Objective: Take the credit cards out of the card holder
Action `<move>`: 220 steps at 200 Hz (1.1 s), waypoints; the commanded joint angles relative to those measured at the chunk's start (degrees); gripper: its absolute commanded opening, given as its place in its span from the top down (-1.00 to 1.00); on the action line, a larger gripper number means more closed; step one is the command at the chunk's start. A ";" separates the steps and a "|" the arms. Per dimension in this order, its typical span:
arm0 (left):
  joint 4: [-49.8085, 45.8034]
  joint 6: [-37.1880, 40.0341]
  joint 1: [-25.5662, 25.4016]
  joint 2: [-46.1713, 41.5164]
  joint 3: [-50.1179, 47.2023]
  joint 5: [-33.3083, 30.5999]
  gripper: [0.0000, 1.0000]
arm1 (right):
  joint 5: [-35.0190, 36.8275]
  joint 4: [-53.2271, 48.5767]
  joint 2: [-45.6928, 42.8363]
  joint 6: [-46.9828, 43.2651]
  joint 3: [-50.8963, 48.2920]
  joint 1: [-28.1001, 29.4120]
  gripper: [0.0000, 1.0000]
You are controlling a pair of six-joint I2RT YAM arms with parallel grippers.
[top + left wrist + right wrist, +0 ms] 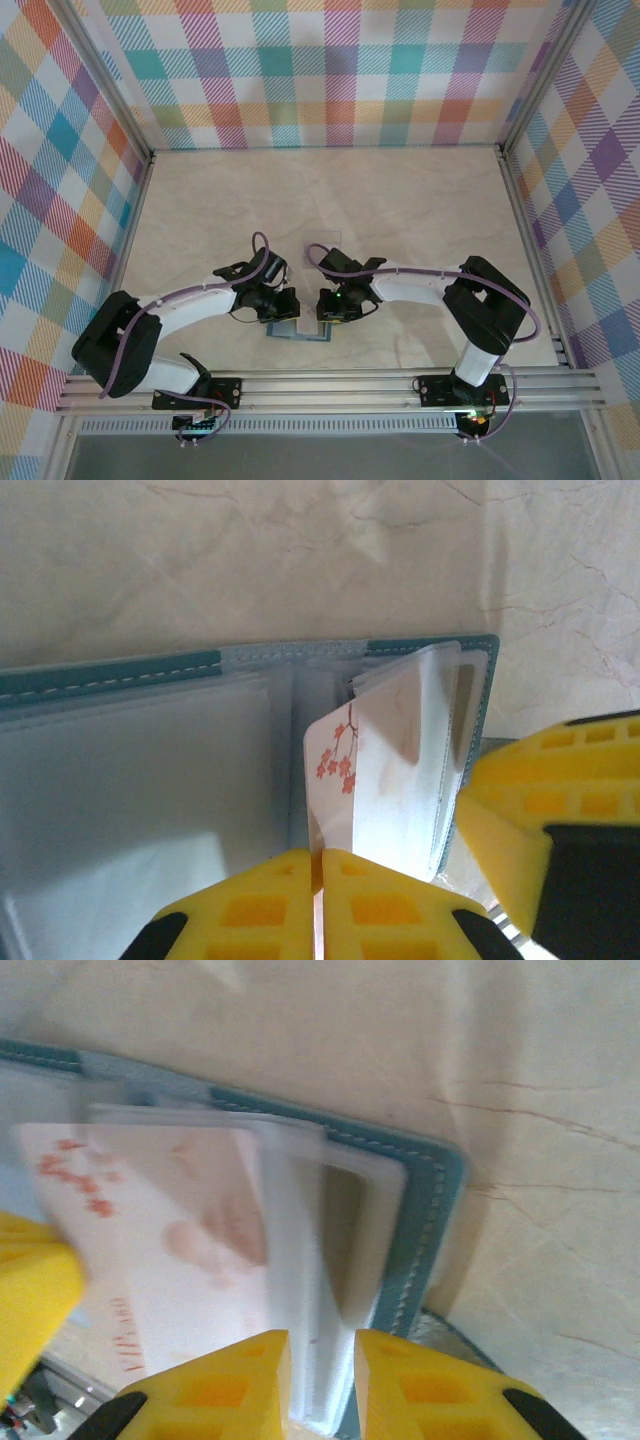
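Card (pixel 350 780), red blossom print, partway out of sleeve; card holder (pixel 300 335) open at table's (pixel 420 200) 6 o'clock. L gripper (pixel 320 858) pinches card; R gripper (pixel 322 1345) narrow, part open around holder's sleeve edge. Pull straight along the sleeve, no twist.

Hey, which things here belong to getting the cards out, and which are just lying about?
Job: card holder; blossom card, pinched by left tool; right tool; pale card on table.
Just there: plaid walls; metal rail.
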 commanded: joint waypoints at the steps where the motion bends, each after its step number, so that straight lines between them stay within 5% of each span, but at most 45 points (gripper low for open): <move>1: 4.61 -1.94 0.39 2.36 -1.04 2.63 0.81 | -1.75 -0.07 -0.87 -0.30 2.14 0.47 0.48; 80: 3.68 -0.43 0.38 2.40 -1.42 1.37 0.81 | -2.40 0.50 4.53 -0.87 2.88 0.50 0.47; 220: -24.56 13.11 0.41 -1.23 11.51 -12.17 0.82 | 1.75 -6.49 5.56 -2.87 4.90 0.45 0.48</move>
